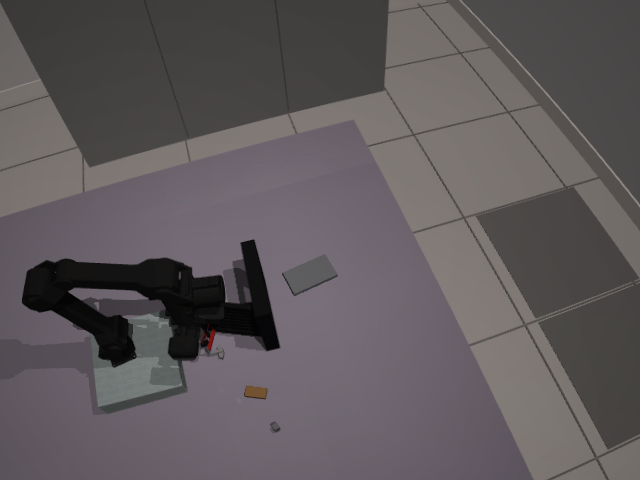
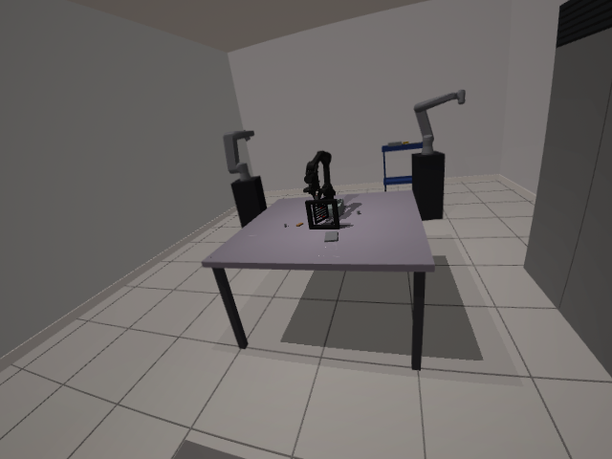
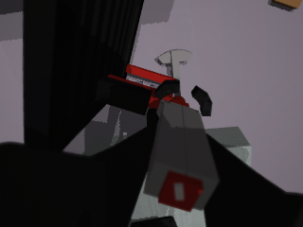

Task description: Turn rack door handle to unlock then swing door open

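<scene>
The purple table (image 1: 361,403) (image 2: 385,242) carries an orange block (image 1: 255,392) (image 2: 299,225) (image 3: 286,4).

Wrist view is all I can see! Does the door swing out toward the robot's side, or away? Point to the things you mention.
Observer: Toward the robot's side: from the top, the door (image 1: 237,318) (image 2: 321,213) (image 3: 111,33) sticks out of the frame (image 1: 261,294) (image 2: 338,214) on the side where the arm (image 1: 113,275) (image 2: 326,165) stands.
Operator: Ooh! Is anything hiding behind the frame?
Observer: Yes, a flat gray slab (image 1: 310,274) (image 2: 331,236) lies on the table on the far side, apart from the frame.
</scene>
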Controlling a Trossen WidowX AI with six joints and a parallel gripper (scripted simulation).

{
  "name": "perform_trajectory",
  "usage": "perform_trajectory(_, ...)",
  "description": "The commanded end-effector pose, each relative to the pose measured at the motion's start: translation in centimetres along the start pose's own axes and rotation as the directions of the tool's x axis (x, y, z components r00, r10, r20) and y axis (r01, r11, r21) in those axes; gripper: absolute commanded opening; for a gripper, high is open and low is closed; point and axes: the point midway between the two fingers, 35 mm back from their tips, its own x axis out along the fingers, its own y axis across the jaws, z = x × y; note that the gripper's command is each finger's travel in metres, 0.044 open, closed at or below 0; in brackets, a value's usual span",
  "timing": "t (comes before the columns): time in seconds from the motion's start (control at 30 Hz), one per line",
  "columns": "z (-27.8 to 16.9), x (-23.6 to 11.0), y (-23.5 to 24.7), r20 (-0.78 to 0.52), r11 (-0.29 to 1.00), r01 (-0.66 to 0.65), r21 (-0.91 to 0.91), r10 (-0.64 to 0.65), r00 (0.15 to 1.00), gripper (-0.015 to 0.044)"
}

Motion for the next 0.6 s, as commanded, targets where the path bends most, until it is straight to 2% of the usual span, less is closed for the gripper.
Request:
perform_trajectory(0.0, 0.3, 0.0, -0.4, 0.005, 0.999, -0.005, -0.054, 0.006, 1.0, 0.0022)
perform_trajectory(0.57, 1.4, 0.0, -3.3, 0.006, 0.963, -0.001, -0.268, 0.003, 1.0, 0.0022)
